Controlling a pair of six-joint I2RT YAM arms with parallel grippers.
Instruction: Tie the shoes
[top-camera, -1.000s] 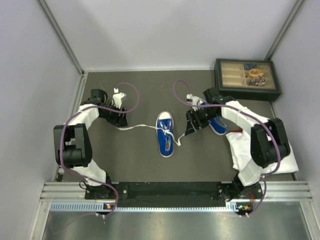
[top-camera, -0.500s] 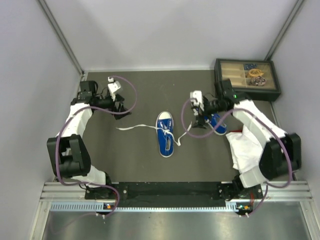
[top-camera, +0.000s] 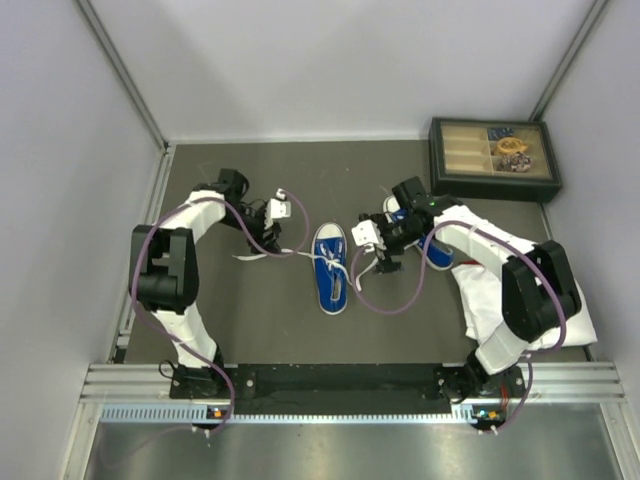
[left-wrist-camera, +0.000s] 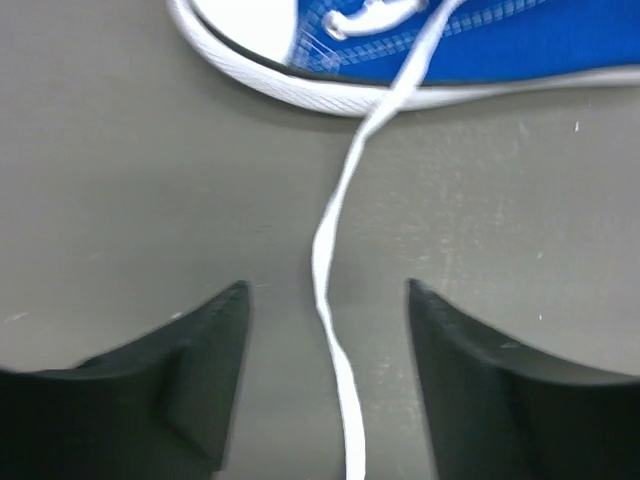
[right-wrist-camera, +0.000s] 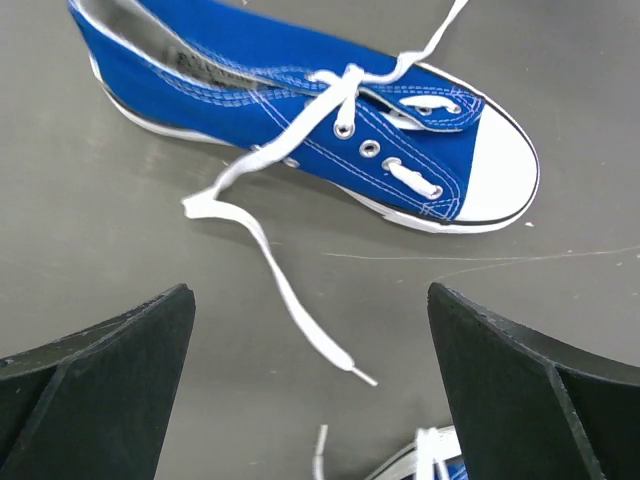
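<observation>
A dark grey counter (top-camera: 270, 320), boxed in by pale walls (top-camera: 300, 70) and edged at the near side by an aluminium rail (top-camera: 340, 382), is seen from above. One blue sneaker (top-camera: 331, 270) is laid at the centre of the counter, its white toe cap turned to the far wall and its laces undone. One lace (top-camera: 262, 255) is trailed out to the left, while the other lace (top-camera: 362, 278) is curled at the shoe's right side. The second sneaker (top-camera: 438, 252) is largely hidden behind the right arm (top-camera: 500, 250), beside a white cloth (top-camera: 575, 322) spread under that arm. A dark compartment box (top-camera: 493, 158) is set in the far right corner. The left tool (left-wrist-camera: 325, 290) is held open, with the trailed lace lying ungripped between its fingers. The right tool (right-wrist-camera: 310, 292) is spread wide with nothing held, and a free lace end lies on the counter ahead of it.
</observation>
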